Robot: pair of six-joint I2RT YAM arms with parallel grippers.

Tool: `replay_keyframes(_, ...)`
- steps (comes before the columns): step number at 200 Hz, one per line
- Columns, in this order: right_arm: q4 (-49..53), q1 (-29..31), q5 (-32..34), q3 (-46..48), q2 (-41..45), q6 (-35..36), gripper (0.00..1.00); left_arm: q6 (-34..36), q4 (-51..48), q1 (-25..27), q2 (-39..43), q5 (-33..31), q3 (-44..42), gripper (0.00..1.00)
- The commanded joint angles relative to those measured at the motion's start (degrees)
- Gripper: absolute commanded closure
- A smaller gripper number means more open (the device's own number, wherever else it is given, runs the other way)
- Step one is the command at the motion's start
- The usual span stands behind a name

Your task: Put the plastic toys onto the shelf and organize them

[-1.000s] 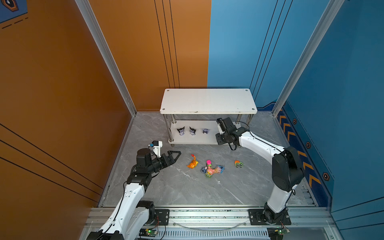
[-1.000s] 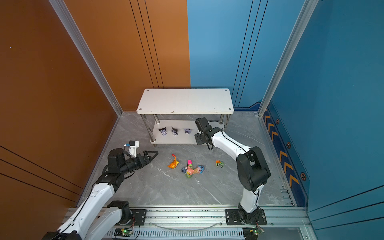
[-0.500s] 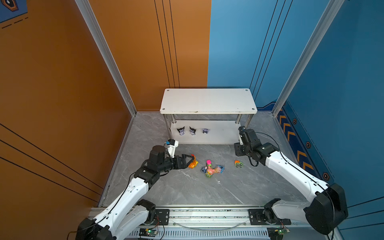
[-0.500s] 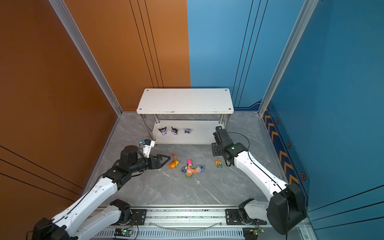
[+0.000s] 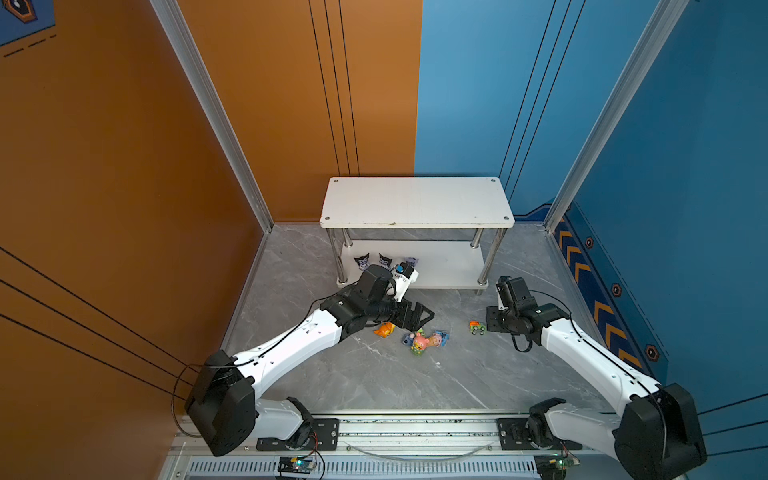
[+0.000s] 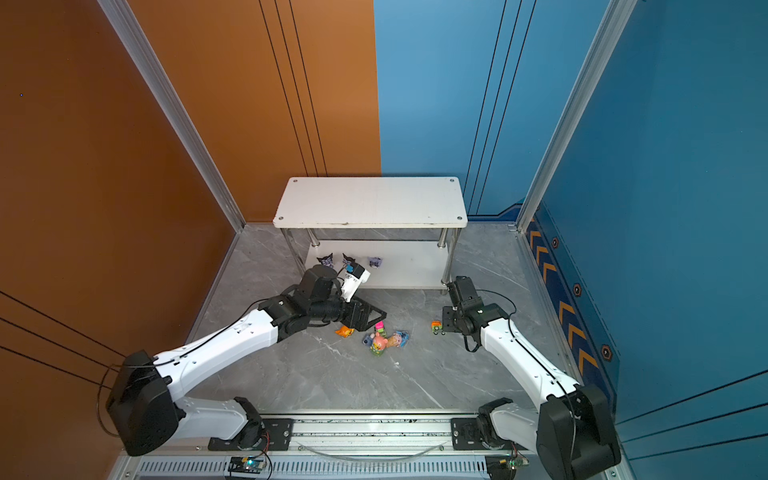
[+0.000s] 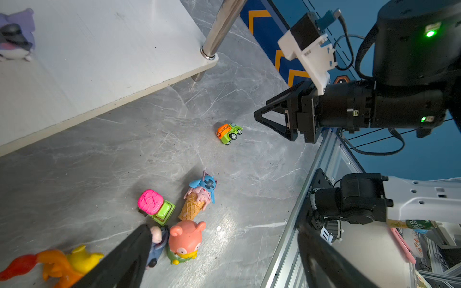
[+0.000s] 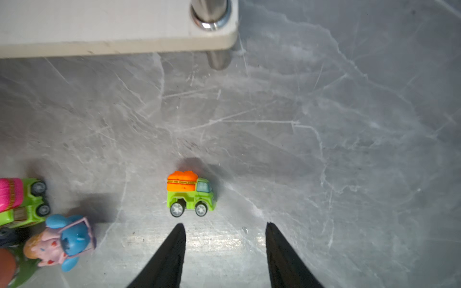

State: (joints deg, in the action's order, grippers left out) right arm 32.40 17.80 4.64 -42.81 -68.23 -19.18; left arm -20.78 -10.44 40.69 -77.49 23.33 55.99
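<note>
The white two-tier shelf (image 5: 415, 203) stands at the back, with three black-purple eared heads (image 5: 361, 262) on the left of its lower board. On the floor lie the orange spiky creature (image 7: 57, 264), grey-blue donkey (image 7: 158, 243), pink bear (image 7: 185, 240), pink-topped green block (image 7: 156, 207) and the blue one on a cone (image 7: 199, 197). My left gripper (image 7: 224, 232) hangs open over this cluster, one finger beside the donkey. The orange-topped green block (image 8: 190, 193), a small truck, stands apart to the right. My right gripper (image 8: 224, 224) is open just short of it, holding nothing.
The shelf's front right chrome post (image 8: 210, 12) and lower board corner are close beyond the truck. An aluminium rail (image 5: 415, 428) edges the front of the grey marble floor (image 5: 374, 382). Orange and blue walls close in the sides and back.
My left arm has reached right, from the left of the floor to over the toy cluster. My right arm has drawn back from the shelf's lower board to the floor beside the truck.
</note>
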Motion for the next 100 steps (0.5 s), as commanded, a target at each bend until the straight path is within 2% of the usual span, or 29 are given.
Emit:
replay_keyframes(1, -2.15, -0.96, -1.91, 1.26, -1.88, -1.22, 0.47, 0.98, 1.03, 0.88, -0.52, -0.37, 1.43, 0.07)
replay_keyframes(100, -9.46, -2.15, -8.18, 0.50, -10.29, -3.09, 0.46, 1.40, 2.31, 0.75, -1.54, -0.74, 0.70, 0.07)
